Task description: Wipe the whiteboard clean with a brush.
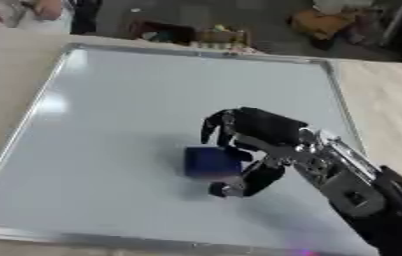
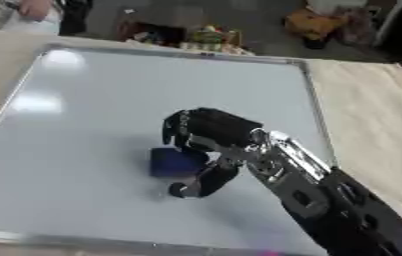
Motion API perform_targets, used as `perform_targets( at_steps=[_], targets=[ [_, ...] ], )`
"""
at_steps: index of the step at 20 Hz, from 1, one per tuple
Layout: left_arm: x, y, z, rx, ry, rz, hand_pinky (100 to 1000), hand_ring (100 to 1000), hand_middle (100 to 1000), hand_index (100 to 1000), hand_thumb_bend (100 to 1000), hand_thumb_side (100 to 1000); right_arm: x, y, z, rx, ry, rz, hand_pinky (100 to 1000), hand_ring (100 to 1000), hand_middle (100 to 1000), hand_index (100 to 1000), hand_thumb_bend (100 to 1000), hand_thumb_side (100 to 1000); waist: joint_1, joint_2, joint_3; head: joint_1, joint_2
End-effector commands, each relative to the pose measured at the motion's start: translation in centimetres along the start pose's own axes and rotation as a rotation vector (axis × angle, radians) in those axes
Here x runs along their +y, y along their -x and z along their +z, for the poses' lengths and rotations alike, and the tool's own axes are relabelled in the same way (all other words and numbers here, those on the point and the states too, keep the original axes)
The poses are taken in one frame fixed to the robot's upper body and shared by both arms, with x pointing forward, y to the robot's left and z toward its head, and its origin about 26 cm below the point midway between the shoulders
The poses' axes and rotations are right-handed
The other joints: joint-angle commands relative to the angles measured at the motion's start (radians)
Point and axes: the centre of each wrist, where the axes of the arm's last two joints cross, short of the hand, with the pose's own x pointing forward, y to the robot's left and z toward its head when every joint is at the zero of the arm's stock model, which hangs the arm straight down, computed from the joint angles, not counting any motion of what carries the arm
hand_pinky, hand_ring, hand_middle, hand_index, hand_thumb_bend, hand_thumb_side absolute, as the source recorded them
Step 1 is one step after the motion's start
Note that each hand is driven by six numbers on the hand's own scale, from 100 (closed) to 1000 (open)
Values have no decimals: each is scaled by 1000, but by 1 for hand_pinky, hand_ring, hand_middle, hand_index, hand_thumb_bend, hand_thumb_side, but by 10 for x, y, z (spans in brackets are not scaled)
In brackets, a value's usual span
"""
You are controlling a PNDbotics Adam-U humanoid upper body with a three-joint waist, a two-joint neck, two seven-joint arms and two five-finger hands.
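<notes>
A large whiteboard (image 1: 126, 100) with a silver frame lies flat on the table and fills most of both views. Its surface looks blank, with only light glare at the upper left. A dark blue block, the brush (image 1: 207, 161), rests on the board a little below the middle. My right hand (image 1: 270, 129) reaches in from the lower right. Its fingers curl over the brush's far side and its thumb curls along the near side, but the hand is open around the brush. My left hand shows in neither view.
Pale wooden table (image 1: 388, 95) runs along the board's right side and past its left edge. Beyond the far edge, boxes and clutter (image 1: 222, 35) stand on the floor. The board's near frame (image 1: 108, 239) lies close to the bottom of the view.
</notes>
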Motion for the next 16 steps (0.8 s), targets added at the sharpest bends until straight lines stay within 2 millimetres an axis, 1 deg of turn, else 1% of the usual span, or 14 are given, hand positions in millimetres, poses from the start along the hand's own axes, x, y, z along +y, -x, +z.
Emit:
perform_targets(
  at_steps=[1,7,10,16],
  targets=[
    [2,-5,-4,-17,14,-13,704,598,684,772,357,969,-6,5,-1,19,27,20,664,757,637,100,453,257,4,-15,2,1,-11],
    [2,-5,-4,-16,16,-13,704,597,683,772,354,970,0,10,-3,31,37,25,661,754,622,100,439,269,4,-12,3,0,-13],
    [1,-5,-4,-17,18,-12,705,597,683,771,354,970,3,11,-4,30,34,29,659,753,621,100,449,262,5,-10,4,-1,-13],
    [2,-5,-4,-16,20,-13,705,596,682,771,350,971,7,17,-4,27,16,36,647,744,585,100,478,236,4,-7,6,1,-11]
  ],
)
